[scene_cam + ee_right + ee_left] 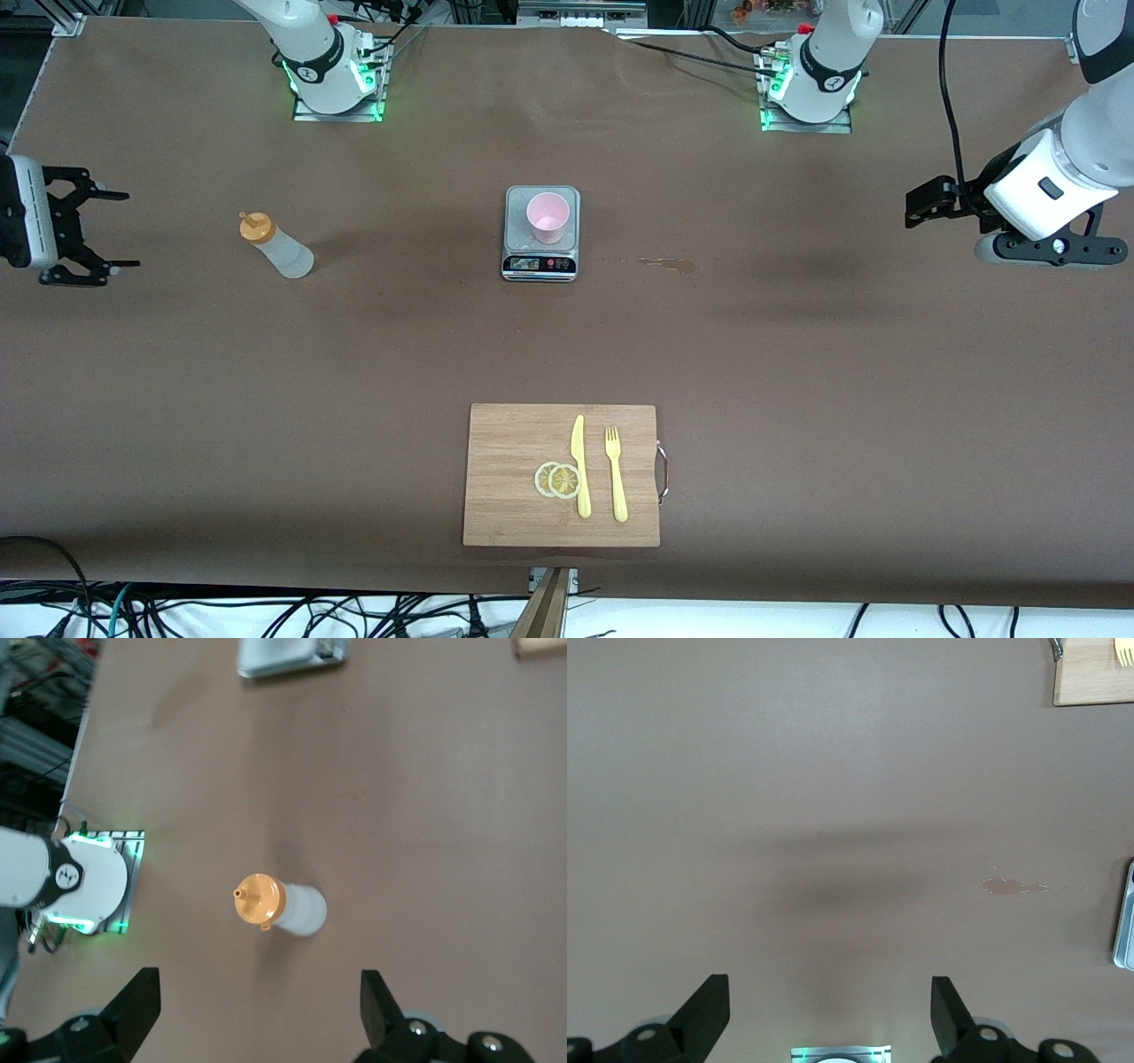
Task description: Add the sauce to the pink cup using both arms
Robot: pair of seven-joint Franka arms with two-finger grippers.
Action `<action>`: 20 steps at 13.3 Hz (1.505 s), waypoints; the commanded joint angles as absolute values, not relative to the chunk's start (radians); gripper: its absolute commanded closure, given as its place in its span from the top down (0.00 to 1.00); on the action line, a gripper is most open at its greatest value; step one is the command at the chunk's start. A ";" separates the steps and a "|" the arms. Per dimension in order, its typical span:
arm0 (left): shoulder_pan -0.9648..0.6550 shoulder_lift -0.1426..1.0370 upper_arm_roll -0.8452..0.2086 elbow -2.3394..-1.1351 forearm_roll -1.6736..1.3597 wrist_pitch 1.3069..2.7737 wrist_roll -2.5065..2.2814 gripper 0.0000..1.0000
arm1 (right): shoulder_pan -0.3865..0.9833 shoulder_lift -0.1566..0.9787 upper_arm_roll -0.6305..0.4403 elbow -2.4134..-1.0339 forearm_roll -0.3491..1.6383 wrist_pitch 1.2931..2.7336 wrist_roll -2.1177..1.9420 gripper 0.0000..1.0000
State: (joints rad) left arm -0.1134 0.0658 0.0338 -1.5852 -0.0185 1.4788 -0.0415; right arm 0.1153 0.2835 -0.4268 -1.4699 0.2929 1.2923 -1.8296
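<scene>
The sauce bottle (275, 245) is positioned upright on the brown table (354, 372), toward the right arm's end, well apart from the scale (541, 232). Its orange-yellow nozzle cap (260, 900) is fitted, and nothing is in contact with it. No label or writing can be read on the bottle.

The pink cup (547, 217) is seated upright on the platform of the scale, near the middle of the table. A display and red buttons are located on the scale's front panel; the characters cannot be read.

The right gripper (89, 228) is held over the table edge at the right arm's end, released, with the fingers (133, 1005) spread wide and nothing between them. The left gripper (921, 204) is held over the left arm's end of the table, likewise released and empty, with its fingers (709, 1010) spread.

A small stain (660, 262) is visible on the table beside the scale, toward the left arm's end.

A wooden cutting board (505, 478) is located nearer the front camera than the scale. A yellow knife (580, 465), a yellow fork (616, 474) and two lemon slices (557, 479) are laid on it. No brand marking is legible on any item.
</scene>
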 commanded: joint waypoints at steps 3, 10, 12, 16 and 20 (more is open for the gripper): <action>-0.110 0.075 0.032 -1.565 -0.006 1.474 -0.023 1.00 | 0.118 0.072 -0.275 -1.526 0.085 1.350 -1.224 1.00; -0.110 0.077 0.032 -1.559 -0.006 1.476 -0.023 1.00 | 0.143 0.005 -0.152 -1.526 0.012 1.414 -0.484 1.00; -0.110 0.077 0.032 -1.559 -0.006 1.476 -0.023 1.00 | 0.149 0.012 -0.146 -1.528 -0.011 1.477 -0.423 1.00; -0.110 0.077 0.032 -1.559 -0.006 1.474 -0.023 1.00 | 0.146 0.009 -0.161 -1.569 0.006 1.582 -0.414 1.00; -0.110 0.077 0.032 -1.559 -0.006 1.474 -0.021 1.00 | 0.146 0.000 -0.152 -1.548 0.015 1.493 -0.230 1.00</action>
State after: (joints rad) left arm -0.1134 0.0659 0.0339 -1.5838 -0.0185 1.4800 -0.0415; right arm 0.1469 0.0277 -0.1587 -1.5474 0.0047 1.5359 -0.2926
